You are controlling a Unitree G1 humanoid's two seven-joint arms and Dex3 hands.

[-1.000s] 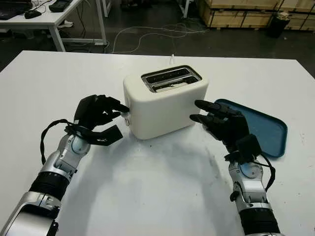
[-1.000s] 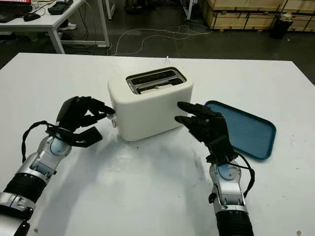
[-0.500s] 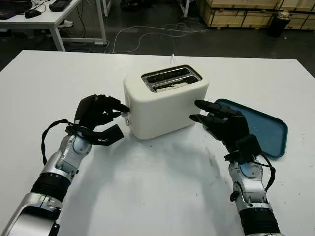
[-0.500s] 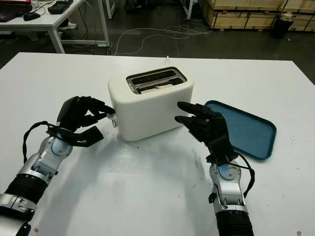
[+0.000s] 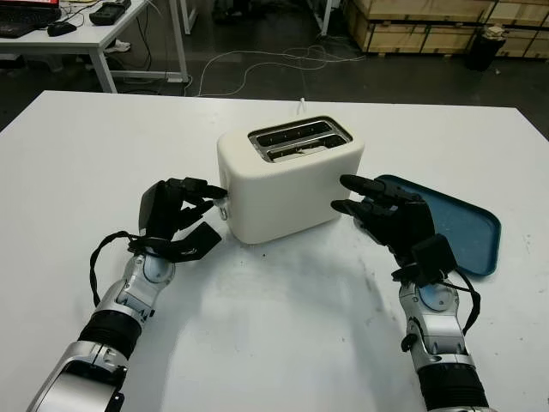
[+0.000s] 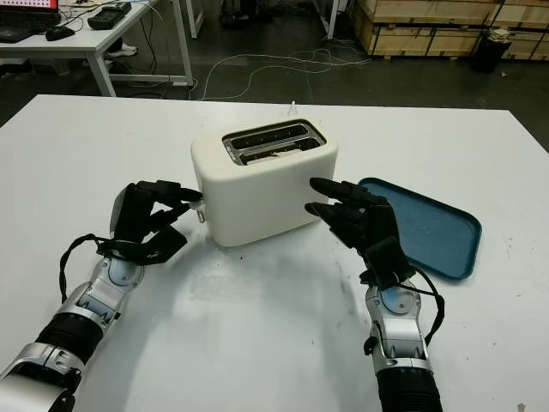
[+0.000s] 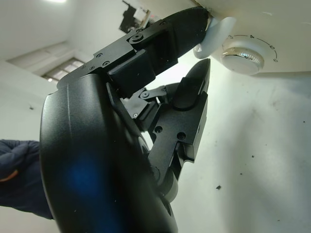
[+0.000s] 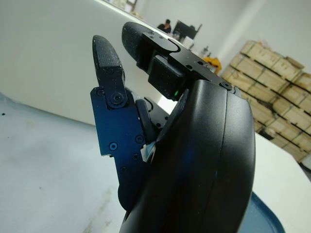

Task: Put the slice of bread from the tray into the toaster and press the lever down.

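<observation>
White toaster (image 5: 287, 182) stands mid-table beside the blue tray (image 5: 467, 225), lever (image 7: 216, 35) low.

Toaster (image 5: 290, 180) slot contents partly in shadow; something pale, likely bread, visible in one slot. Lever (image 7: 217, 36) partly covered by left hand (image 5: 176, 216) fingertips.

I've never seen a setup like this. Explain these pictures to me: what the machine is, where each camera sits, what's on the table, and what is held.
This is a humanoid robot with two arms, each ending in a black three-finger hand. The two wide pictures come from the two eyes of a camera on its head, looking down at a white table. The two close pictures come from cameras at its wrists.

On the table stand a white toaster and, to its right, a blue tray. Something pale sits in one slot, likely the bread.

The left hand is at the toaster's end, a fingertip on the lever above the dial. The right hand is open beside the toaster's other end, holding nothing.
</observation>
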